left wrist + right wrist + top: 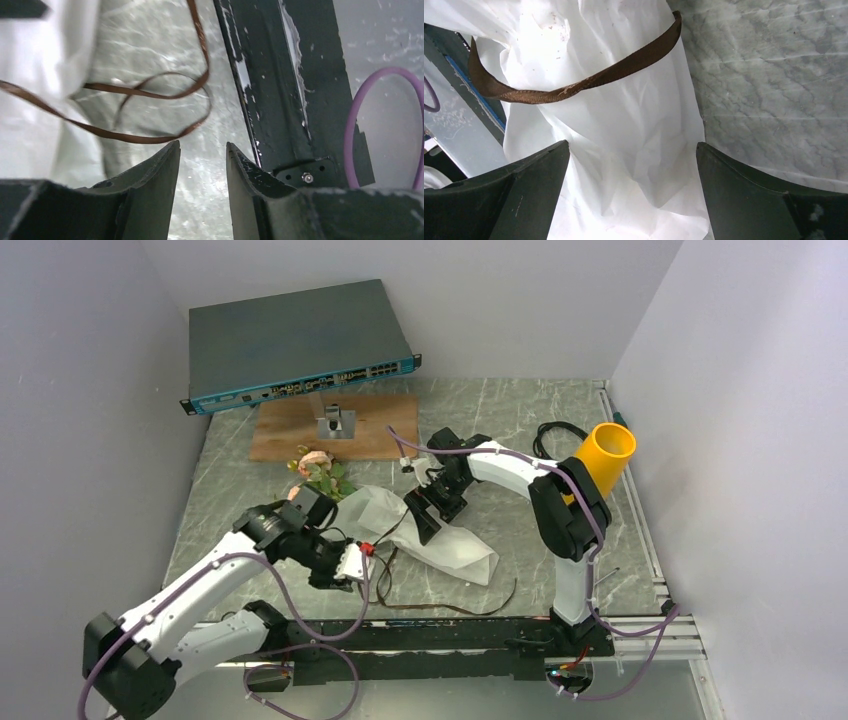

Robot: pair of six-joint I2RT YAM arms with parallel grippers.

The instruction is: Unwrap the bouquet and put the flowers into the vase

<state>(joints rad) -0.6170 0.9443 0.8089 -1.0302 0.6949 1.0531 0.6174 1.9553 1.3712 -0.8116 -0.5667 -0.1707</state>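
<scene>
Left and right jaws stand apart, empty, by paper (624, 125) and loose ribbon (624, 67); flowers (320, 472) lie beyond, beside wooden board (290, 430).

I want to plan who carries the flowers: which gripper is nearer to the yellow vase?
Right. The right gripper hovers over the white paper, left of the vase; the left gripper is farther from it, further to the left.
</scene>
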